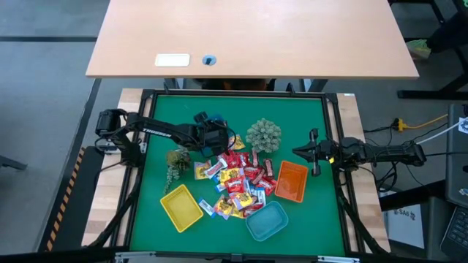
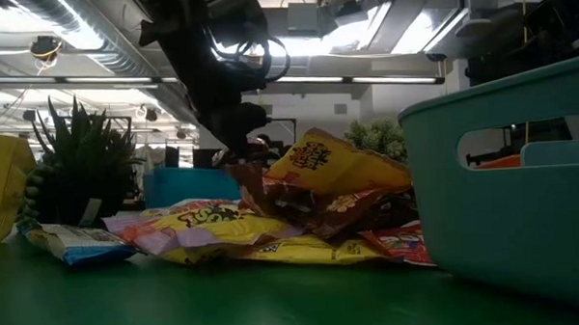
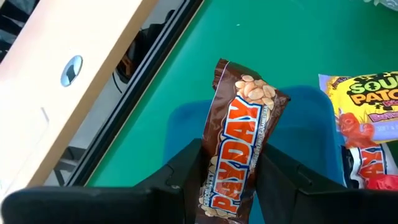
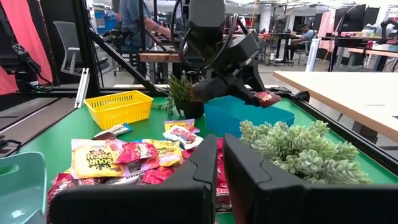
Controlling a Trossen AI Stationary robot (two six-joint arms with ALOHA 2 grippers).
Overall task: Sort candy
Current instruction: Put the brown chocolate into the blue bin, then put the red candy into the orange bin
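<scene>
My left gripper (image 3: pixel 230 186) is shut on a brown wrapped candy bar (image 3: pixel 239 143) and holds it over the blue tray (image 3: pixel 305 124), which stands at the far left of the green mat (image 1: pixel 292 109). The gripper is also seen in the right wrist view (image 4: pixel 264 93) with the candy's end (image 4: pixel 268 98) sticking out of it. A pile of candy (image 1: pixel 238 183) in red, yellow and brown wrappers lies on the mat's middle. My right gripper (image 1: pixel 311 152) waits shut at the mat's right edge, touching nothing. My left gripper pinches the brown candy bar between its two fingers (image 3: pixel 186 171), one on each long edge of its near half (image 3: pixel 227 186). The bar runs along the fingers and its far end (image 3: pixel 249 81) sticks out past them. The fingers slant down from the table's left. The bar hangs clear above the blue tray.
A yellow tray (image 1: pixel 180 207), a teal tray (image 1: pixel 267 220) and an orange tray (image 1: pixel 292 181) stand around the pile's near side. Two spiky green plants (image 1: pixel 263 135) (image 1: pixel 177 161) stand beside the pile. A wooden desk (image 1: pixel 248 36) lies beyond the mat's far edge.
</scene>
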